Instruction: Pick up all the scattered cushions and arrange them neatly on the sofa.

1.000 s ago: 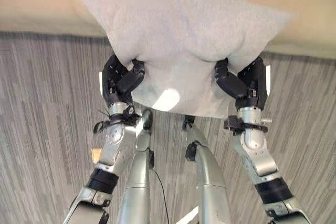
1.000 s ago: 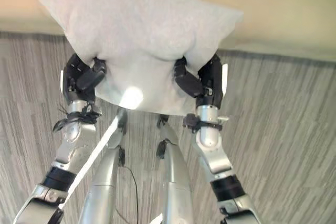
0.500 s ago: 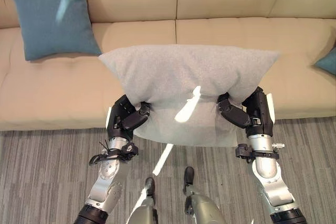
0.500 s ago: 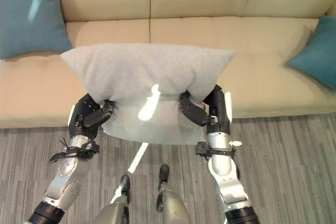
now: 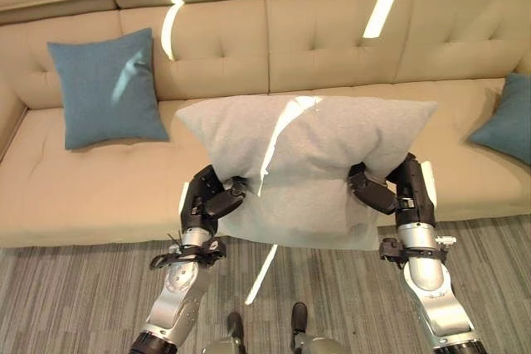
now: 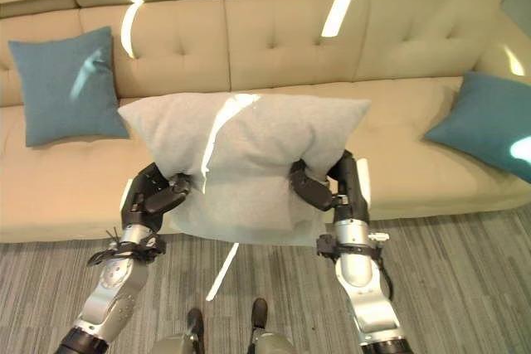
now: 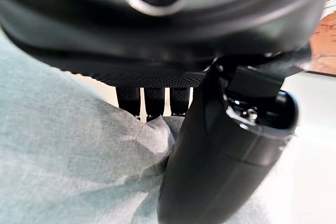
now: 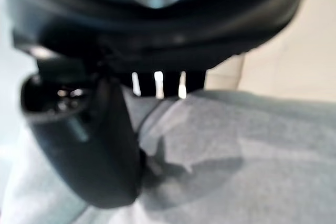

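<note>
Right in front of the sofa (image 5: 99,196), the left hand (image 5: 209,198) is clamped onto the lower left part of a big light grey cushion (image 5: 307,143); thumb on the near face, fingers tucked round behind, and the left wrist view shows the same pinch with the fabric bunched up between thumb and fingers; the right hand (image 5: 390,191) is doing the mirror job on the lower right part, thumb pressed into the front, fingers curled behind the cloth; so both hands are grasping the cushion, which hangs in the air between them, held up wide side across, its top edge up near where the seat meets the backrest and its bottom flap drooping over the sofa's front edge. The cushion's dented in where each thumb digs; a stripe of sunlight runs diagonally down its middle and carries on up the backrest. Moving outward: the sofa's a long beige one with tufted back panels; a blue cushion (image 5: 108,87) leans upright against the backrest on the left side, well apart from the grey one; another blue cushion (image 6: 485,122) sits tilted at the far right end of the seat. Below all that it's grey striped carpet floor (image 5: 75,296).
</note>
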